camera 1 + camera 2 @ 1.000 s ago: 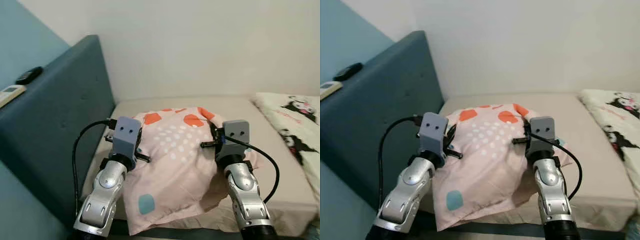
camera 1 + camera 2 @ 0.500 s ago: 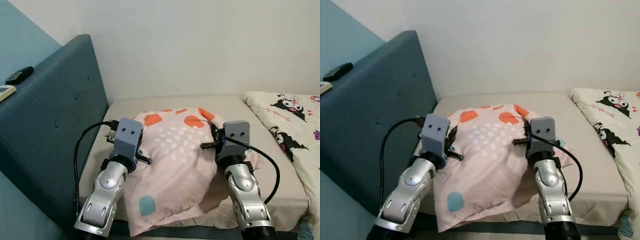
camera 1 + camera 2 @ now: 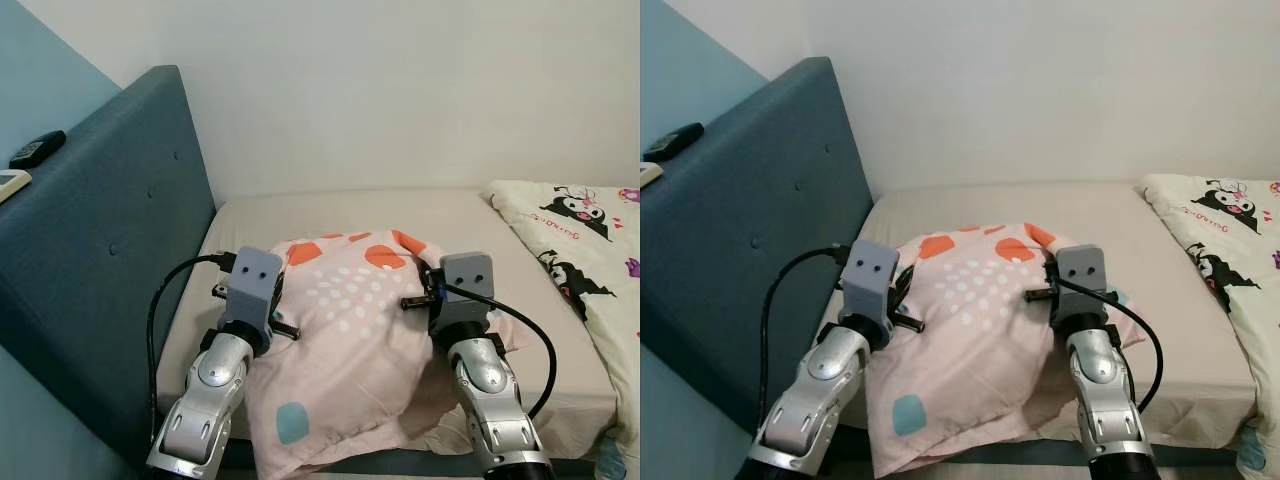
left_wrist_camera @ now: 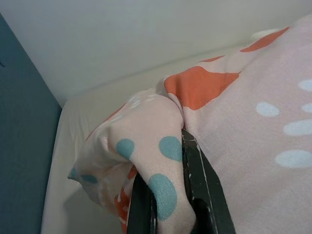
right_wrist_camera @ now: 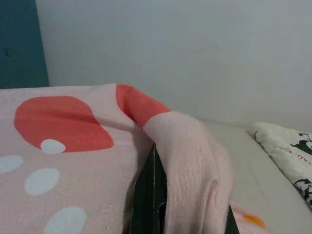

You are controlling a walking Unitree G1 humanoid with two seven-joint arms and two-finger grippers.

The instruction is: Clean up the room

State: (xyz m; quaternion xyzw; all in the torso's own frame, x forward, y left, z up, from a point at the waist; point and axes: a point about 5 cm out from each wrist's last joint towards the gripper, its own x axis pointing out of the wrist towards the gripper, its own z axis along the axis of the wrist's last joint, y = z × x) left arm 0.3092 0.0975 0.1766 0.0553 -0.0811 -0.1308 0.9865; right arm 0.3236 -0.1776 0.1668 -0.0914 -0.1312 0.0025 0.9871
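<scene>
Over the near edge of the mattress, by the headboard end, the pink spotted pillow hung between both arms in the left eye view. The left gripper had it by one side and the right gripper by the other, with its lower corner drooping past the bed's front edge. A cartoon-print blanket lay along the far right edge, well apart from the pillow, and two remotes sat on top of the headboard.

Right eye view told pretty much the same story: pillow slung between the arms, bare mattress behind it.

Left wrist view was the useful one. Both black fingers were pinched on a bunched fold of the pillow's corner, fabric squeezed between them.

Right wrist view looked similar, with fingers clamped together on a rolled edge of the pillowcase.

My take: both grips were on loose cover, not the stuffing, so I'd carry it level and slow toward the headboard end, lower it until the mattress takes the weight, then let go with both sides together so it doesn't twist.
</scene>
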